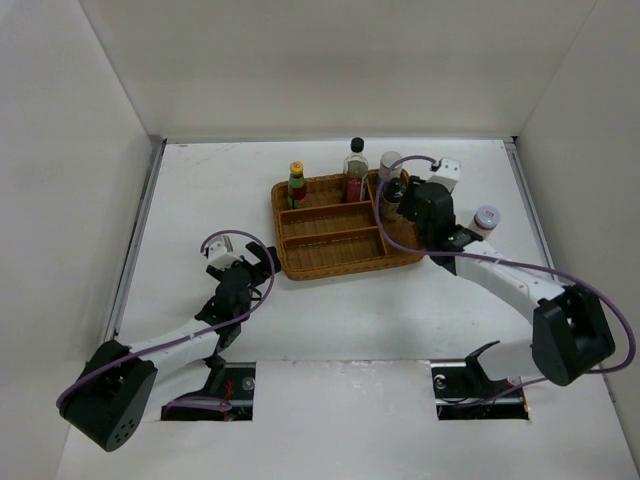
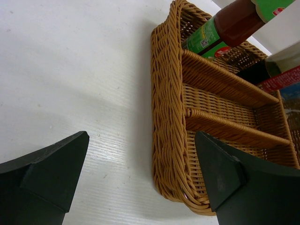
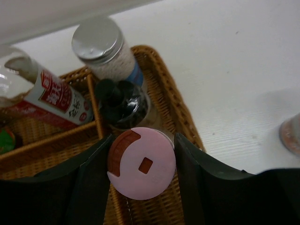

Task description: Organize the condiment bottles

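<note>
pink-capped jar point(image 3: 142, 164): you have it over the right-hand section of the tray point(image 2: 164, 122), just on the near side of the dark-capped jar point(image 3: 117, 96); you cannot tell whether it rests on the wicker.
right gripper point(image 3: 143, 150): part closed, its fingers press the pink cap from both sides.
in the tray: red sauce bottle point(image 1: 297, 186), clear glass bottle point(image 1: 355, 172), shaker point(image 3: 105, 51) and dark-capped jar, all along the far side.
left to do: the grey-lidded jar point(image 1: 486, 220) stands on the table point(image 1: 220, 170) right of the tray, apart from it; you look roughly two thirds through.
left gripper point(image 2: 141, 140): spread wide, holding nothing, low beside the tray's left wall.
</note>
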Robot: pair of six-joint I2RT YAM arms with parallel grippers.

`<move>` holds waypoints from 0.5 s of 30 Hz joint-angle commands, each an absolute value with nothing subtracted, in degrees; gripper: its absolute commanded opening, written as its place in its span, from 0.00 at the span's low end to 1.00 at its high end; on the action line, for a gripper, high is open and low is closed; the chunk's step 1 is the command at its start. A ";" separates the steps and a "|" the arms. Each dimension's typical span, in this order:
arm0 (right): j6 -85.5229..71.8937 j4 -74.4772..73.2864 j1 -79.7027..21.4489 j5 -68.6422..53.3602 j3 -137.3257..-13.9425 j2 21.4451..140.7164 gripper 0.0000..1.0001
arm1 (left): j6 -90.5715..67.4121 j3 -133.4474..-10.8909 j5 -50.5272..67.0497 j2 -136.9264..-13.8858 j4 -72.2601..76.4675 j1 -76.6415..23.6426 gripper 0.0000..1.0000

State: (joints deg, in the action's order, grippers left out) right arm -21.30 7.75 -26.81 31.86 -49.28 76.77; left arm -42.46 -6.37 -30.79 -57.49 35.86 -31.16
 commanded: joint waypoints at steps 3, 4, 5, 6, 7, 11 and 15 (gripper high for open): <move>-22.24 12.83 -28.96 29.18 -53.00 82.61 0.48 | -42.89 -7.47 -30.67 -56.61 39.11 -31.07 1.00; -22.24 13.53 -28.96 29.18 -53.17 83.57 0.48 | -42.89 -7.47 -30.85 -56.43 39.11 -31.24 1.00; -22.24 13.97 -28.87 29.18 -53.35 84.37 0.48 | -42.89 -7.47 -30.94 -56.51 39.11 -31.24 1.00; -22.24 14.32 -28.96 29.18 -53.52 85.16 0.48 | -42.89 -7.47 -30.76 -56.77 39.11 -30.98 1.00; -22.15 14.94 -28.96 29.18 -53.70 85.95 0.48 | -42.89 -7.47 -30.41 -56.86 39.11 -30.72 1.00; -21.18 17.40 -28.96 29.62 -53.18 88.41 0.48 | -42.89 -7.29 -30.85 -56.25 39.11 -31.07 1.00; -21.01 19.51 -28.43 29.62 -52.56 90.78 0.48 | -42.89 -7.47 -30.32 -56.87 39.11 -30.63 1.00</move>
